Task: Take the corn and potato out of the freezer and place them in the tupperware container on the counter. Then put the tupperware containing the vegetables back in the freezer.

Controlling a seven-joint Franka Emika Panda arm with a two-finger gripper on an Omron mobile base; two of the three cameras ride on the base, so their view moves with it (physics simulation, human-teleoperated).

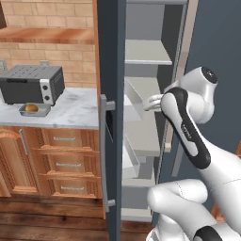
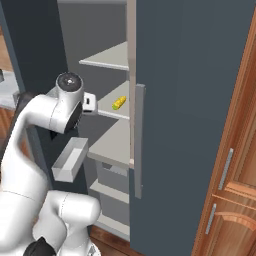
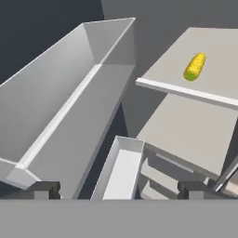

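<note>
the corn (image 3: 195, 66) lies flat, long axis diagonal across its freezer shelf (image 3: 211, 51), the fingers (image 3: 45, 189) spread and empty.

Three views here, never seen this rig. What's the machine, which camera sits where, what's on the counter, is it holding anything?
It is a white robot arm on a driving base, in a rendered kitchen. Two pictures come from cameras on the base, behind the arm to its left and right; the third looks along the hand. The arm reaches into the open freezer. The corn lies on a shelf inside, also seen from the right base view. On the counter, a toaster oven stands behind the tupperware container, which already holds the potato. The gripper has its fingers wide apart and holds nothing.
</note>
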